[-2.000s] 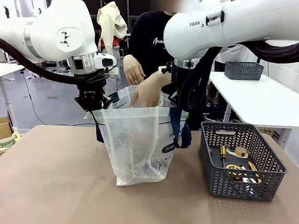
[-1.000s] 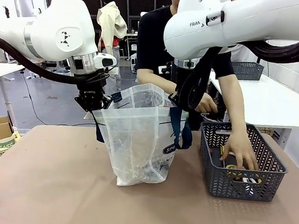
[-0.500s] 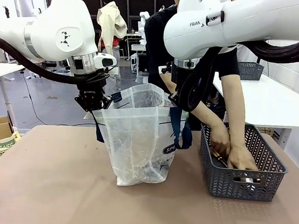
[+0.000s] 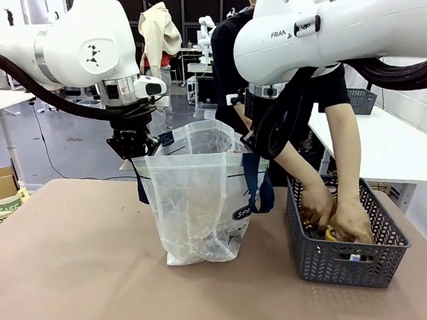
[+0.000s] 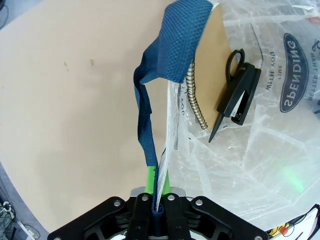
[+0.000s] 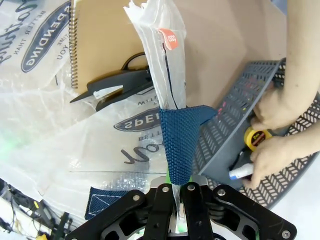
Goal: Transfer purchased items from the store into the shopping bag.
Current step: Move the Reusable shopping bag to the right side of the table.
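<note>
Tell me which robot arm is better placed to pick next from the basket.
Right, by position only: the right pincer grips the shopping bag rim on the basket side, the left pincer the far side. Both are shut on the bag, and the person's hands are in the basket.

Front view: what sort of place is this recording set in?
Probably a robotics lab staging a shop checkout: the shopping bag is held open between two robot arms, white work tables stand behind, and a spare basket sits on one.
</note>
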### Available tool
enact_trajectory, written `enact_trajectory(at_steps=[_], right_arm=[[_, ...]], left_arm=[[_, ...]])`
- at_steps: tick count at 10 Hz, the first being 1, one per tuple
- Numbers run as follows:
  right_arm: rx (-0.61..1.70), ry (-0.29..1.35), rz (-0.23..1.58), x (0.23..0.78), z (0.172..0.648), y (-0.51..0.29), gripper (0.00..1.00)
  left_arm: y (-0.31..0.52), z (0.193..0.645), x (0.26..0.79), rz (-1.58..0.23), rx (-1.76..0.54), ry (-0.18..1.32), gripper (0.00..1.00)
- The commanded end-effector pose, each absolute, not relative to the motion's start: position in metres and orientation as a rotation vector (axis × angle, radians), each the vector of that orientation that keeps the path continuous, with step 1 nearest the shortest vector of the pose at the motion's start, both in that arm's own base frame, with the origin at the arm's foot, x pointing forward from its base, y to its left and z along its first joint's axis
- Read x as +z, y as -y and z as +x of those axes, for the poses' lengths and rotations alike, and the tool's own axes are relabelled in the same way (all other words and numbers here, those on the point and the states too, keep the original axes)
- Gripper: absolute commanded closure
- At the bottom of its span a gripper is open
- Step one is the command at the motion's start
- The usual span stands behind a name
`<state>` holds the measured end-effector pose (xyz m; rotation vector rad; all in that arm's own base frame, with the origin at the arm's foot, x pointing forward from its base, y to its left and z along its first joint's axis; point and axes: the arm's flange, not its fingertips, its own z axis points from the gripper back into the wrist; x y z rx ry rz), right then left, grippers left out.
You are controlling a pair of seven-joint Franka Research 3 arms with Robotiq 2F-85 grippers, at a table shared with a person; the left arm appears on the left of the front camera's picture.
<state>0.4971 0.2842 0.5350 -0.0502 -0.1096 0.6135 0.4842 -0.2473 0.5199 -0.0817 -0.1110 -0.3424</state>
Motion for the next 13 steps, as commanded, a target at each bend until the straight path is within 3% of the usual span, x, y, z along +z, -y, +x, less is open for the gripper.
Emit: enact_trajectory(at_steps=[1,13], right_arm=[[0.613,0.109,-0.051,0.5345,0.4972,-0.2835,1.0],[0.613,0.109,-0.051,0.5345,0.4972,-0.2835,1.0]], left_arm=[[0.2471,0.4845,0.5198,-0.082,-0.342,0.111,1.0],[0.2471,0.4845,0.5198,-0.082,-0.342,0.111,1.0]])
